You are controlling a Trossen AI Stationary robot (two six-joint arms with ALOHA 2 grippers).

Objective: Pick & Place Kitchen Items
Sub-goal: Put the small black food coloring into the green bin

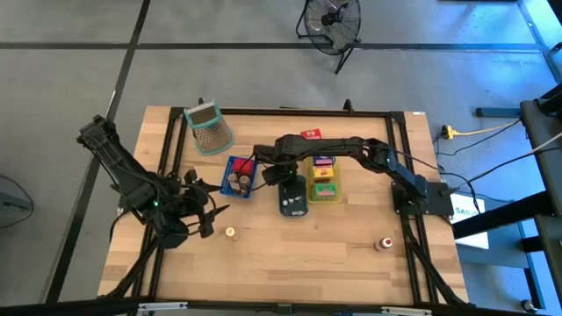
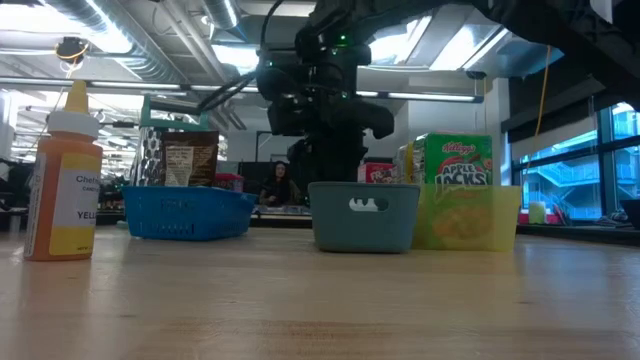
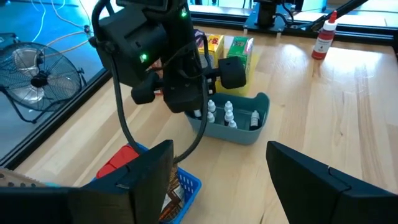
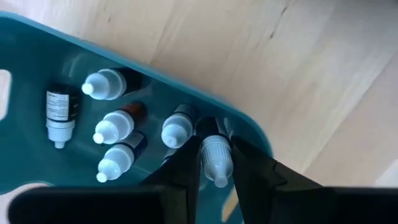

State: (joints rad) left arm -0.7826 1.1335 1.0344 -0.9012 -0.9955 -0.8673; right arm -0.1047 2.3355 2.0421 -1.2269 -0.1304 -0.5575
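One small dropper bottle (image 4: 214, 158) clamped in right pincer (image 4: 214, 163), over grey-blue tray (image 4: 74, 53) at frame centre. Step: placing. Next: lower among five bottles, then release. Left pincer (image 3: 217, 180) apart, lower left, idle.

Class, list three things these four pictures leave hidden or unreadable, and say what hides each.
1. High view: the grey-blue tray's far end, covered by the right gripper.
2. Low view: what lies inside the blue basket, behind its wall.
3. Right wrist view: the lying bottle's label print, too small.
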